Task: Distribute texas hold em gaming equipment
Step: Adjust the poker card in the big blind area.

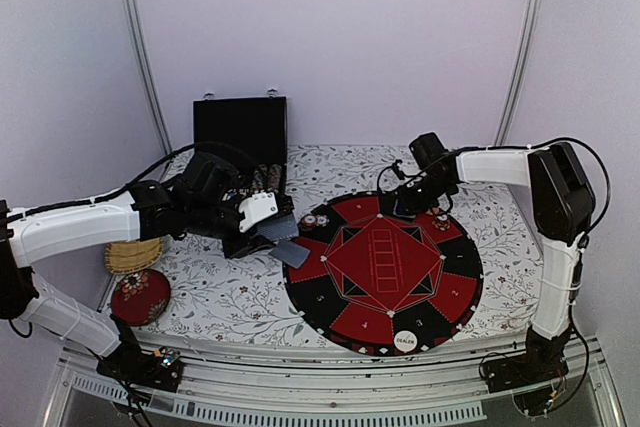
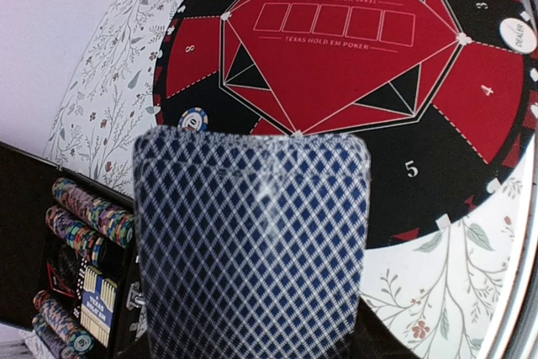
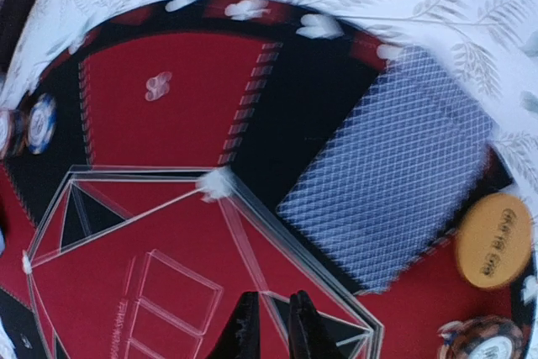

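One floral tablecloth (image 1: 230, 297) | round red-black mat (image 1: 385, 257) on it | pale walls (image 1: 330, 37) | left gripper (image 1: 274, 237) clamps cards (image 2: 252, 250) | right gripper (image 3: 273, 325) nearly closed

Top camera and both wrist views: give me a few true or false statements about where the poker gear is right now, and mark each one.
1. The left end effector holds a deck of cards. True.
2. The DEALER button sits inside the chip case. False: it lies on the mat, at its near edge.
3. A face-down card lies on the mat beside an orange button. True.
4. The right end effector grips that card. False: it holds nothing; the card lies flat on the mat, apart from it.
5. The chip case is closed. False: its lid stands up, and rows of chips show inside.
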Controlling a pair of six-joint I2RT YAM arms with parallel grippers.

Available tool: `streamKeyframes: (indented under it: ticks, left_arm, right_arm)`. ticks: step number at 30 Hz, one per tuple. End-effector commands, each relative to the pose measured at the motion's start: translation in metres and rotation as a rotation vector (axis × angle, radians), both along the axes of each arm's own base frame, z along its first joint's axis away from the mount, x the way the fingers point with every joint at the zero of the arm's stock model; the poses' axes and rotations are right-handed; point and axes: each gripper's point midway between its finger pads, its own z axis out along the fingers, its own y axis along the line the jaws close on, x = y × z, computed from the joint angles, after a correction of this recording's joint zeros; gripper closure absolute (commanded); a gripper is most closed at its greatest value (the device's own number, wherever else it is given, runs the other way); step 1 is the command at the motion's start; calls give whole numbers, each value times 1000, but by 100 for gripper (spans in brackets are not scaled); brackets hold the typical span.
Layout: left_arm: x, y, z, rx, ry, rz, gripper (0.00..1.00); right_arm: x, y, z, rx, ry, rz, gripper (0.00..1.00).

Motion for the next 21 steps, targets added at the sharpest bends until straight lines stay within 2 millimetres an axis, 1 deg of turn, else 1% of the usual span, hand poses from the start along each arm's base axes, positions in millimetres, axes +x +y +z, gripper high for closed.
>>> streamKeyframes:
  ticks: [1, 5, 12, 15, 21]
  left_arm:
    - [-4, -2, 5, -12, -22, -17, 49]
    - [-4, -2, 4, -10, -21, -17, 49]
    - [-4, -1, 6, -11, -26, -15, 49]
    - [-4, -1, 5, -10, -26, -14, 49]
    - [-4, 0, 6, -10, -27, -14, 49]
  right_arm:
    - [-10, 23, -19, 11, 74, 91, 96]
    - [-5, 23, -34, -8, 99, 86, 97]
    - [9, 10, -55, -115, 105, 44, 97]
    - [18, 4, -56, -135, 91, 13, 97]
    - [32, -7, -47, -149, 58, -28, 98]
